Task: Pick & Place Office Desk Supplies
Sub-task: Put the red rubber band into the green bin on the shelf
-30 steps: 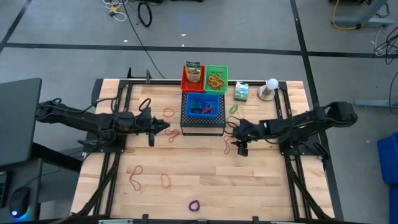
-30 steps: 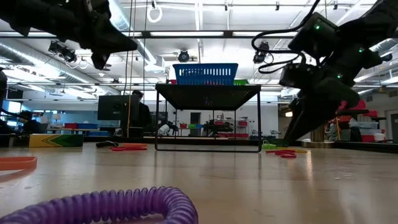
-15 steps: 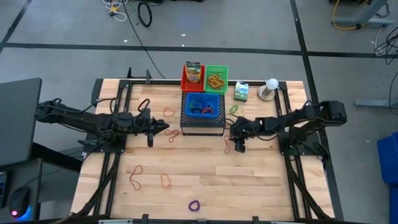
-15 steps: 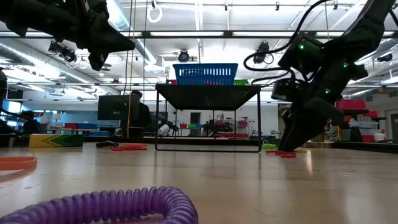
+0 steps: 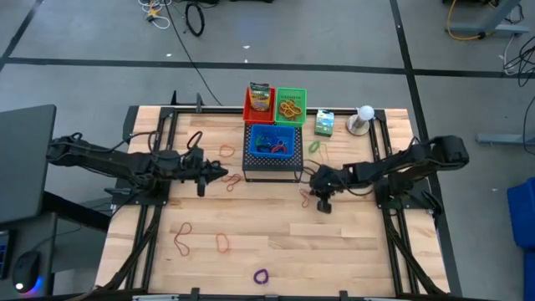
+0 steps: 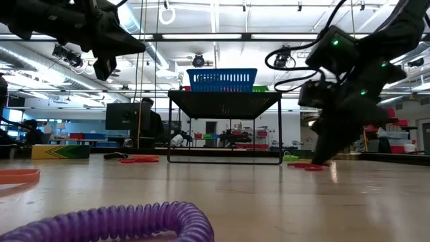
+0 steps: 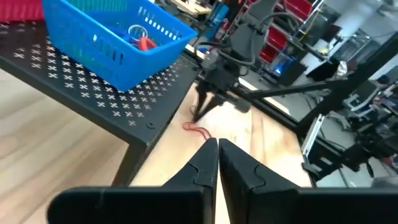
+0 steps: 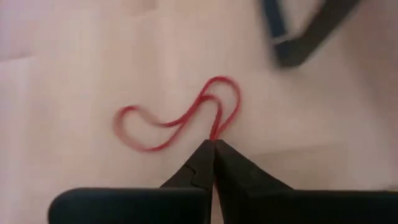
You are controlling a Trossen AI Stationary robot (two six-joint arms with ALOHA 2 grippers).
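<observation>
Right gripper point(image 8: 214, 144): clenched on thin red rubber band point(image 8: 177, 118), twisted loop on pale wood table point(image 8: 74, 56).
Left gripper point(image 7: 218, 146): clenched, empty.
Blue plastic mesh basket point(image 7: 106, 46): coloured loops inside.

The right gripper point(image 5: 315, 177) sits low on the table point(image 5: 351, 251), just off the black perforated box's point(image 5: 272, 170) near right corner, over a red rubber band point(image 5: 308, 197); the left gripper point(image 5: 224, 173) hovers on the box's opposite side, beside two red bands point(image 5: 227, 151); farther in front of it lie more bands point(image 5: 182, 238) and a purple loop point(image 5: 262, 275).
</observation>
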